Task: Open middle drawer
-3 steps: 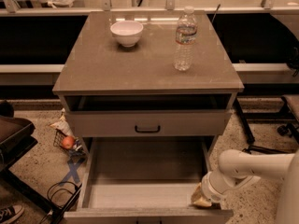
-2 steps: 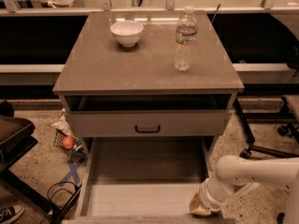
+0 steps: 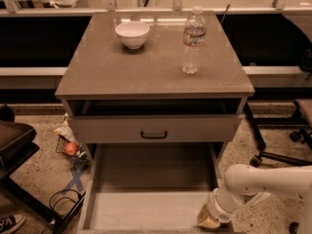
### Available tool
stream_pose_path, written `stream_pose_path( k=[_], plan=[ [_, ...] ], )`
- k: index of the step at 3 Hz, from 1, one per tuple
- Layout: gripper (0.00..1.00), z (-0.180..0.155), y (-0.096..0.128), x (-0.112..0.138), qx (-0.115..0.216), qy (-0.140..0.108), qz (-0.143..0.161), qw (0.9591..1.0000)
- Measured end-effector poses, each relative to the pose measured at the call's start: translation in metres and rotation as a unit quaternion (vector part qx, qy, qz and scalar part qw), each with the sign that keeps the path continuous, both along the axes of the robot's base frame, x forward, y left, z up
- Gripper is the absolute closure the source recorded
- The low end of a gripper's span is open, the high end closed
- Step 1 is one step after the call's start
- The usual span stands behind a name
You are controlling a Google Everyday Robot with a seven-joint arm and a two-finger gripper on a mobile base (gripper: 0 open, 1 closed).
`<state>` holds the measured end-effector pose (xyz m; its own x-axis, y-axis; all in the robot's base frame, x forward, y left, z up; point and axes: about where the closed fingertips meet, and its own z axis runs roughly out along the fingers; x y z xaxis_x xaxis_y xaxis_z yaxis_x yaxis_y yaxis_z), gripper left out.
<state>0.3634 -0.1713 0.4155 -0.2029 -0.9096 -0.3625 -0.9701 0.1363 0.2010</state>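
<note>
The middle drawer (image 3: pixel 146 211) stands pulled far out of the grey-beige cabinet (image 3: pixel 97 77), toward the bottom of the camera view. Its bare inside floor shows; its front panel and handle are cut off by the frame's lower edge. Above it sits a closed drawer front (image 3: pixel 97 129) with a small black bar handle (image 3: pixel 153 134). My gripper (image 3: pixel 208 221) is at the pulled-out drawer's front right corner, at the end of the white arm (image 3: pixel 263 182) that comes in from the right.
A white bowl (image 3: pixel 132 33) and a clear water bottle (image 3: pixel 193 40) stand on the cabinet top. Left of the cabinet are a dark chair (image 3: pixel 14 140), a basket with an orange ball (image 3: pixel 71 148), cables and a shoe. Chair legs with castors (image 3: pixel 273 155) are at the right.
My gripper has moved toward the camera and slightly left along the right side, and the pulled-out drawer has slid a little further out with it.
</note>
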Motion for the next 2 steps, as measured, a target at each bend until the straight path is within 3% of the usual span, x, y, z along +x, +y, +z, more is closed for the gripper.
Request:
stream_pose_path(
  k=[2],
  plan=[
    [0.12, -0.0014, 0.001, -0.0019, 0.001, 0.002, 0.001, 1.0]
  ],
)
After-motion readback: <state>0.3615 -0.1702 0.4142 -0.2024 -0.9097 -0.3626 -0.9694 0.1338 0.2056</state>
